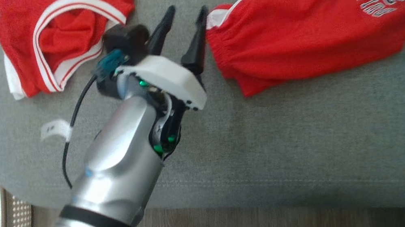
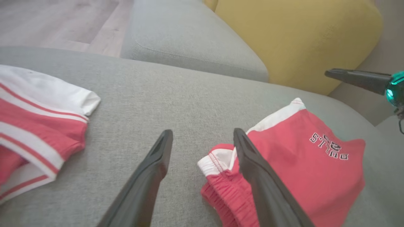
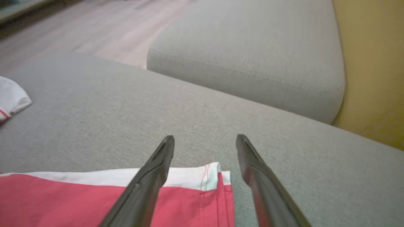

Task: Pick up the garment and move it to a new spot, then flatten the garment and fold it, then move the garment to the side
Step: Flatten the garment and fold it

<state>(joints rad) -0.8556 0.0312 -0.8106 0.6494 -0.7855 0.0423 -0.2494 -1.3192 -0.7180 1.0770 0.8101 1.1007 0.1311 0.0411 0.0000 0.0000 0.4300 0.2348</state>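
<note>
Head view: the left gripper stands spread and empty beside the waistband of the shorts, which lie to the right on the sofa. Left wrist view: fingers apart, nothing pinched. Right wrist view: the right gripper is spread over a shorts corner. The shorts look folded; moving them aside seems yet to do.

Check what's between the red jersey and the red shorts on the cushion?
Head view: the left claw, jaws open, sits between the jersey and the shorts, one finger at the shorts' waistband. Beneath it, bare grey cushion.
</note>
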